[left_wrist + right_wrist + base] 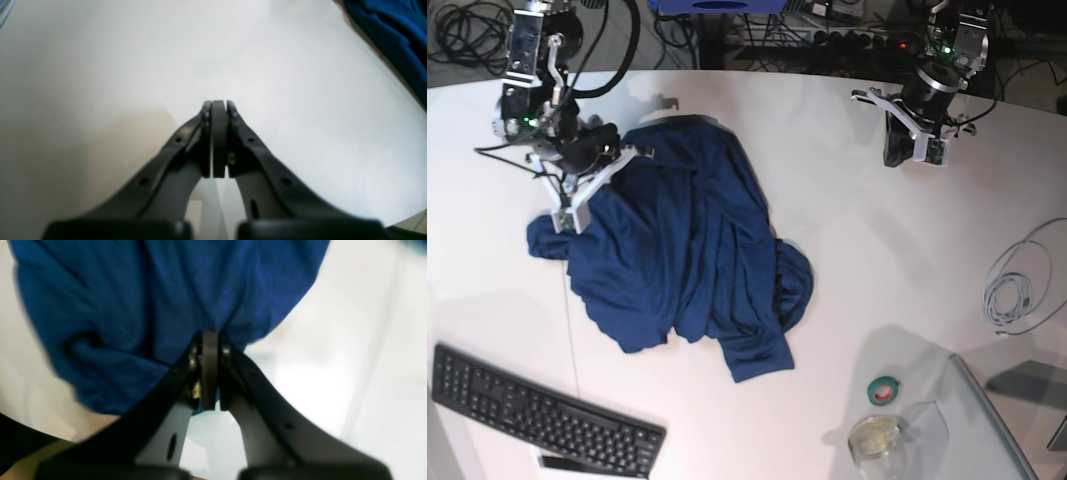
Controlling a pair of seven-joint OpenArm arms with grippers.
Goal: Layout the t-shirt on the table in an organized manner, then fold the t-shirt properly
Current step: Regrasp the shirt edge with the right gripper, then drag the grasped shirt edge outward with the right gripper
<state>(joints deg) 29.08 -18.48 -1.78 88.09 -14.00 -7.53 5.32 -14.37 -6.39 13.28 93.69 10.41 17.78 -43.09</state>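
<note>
On the table, at the side far from my arms, I see a black keyboard below and to the left of the t-shirt. Off to the shirt's lower right sit a roll of green tape and a clear glass jar, with a grey coiled cable further right. The shirt itself lies crumpled in a heap on the left half of the table, not spread flat. At the shirt's upper left corner, my right gripper is pinching a bunched fold of the blue cloth. Well away to the shirt's upper right, my left gripper hangs over bare tabletop, its fingers pressed together on nothing.
</note>
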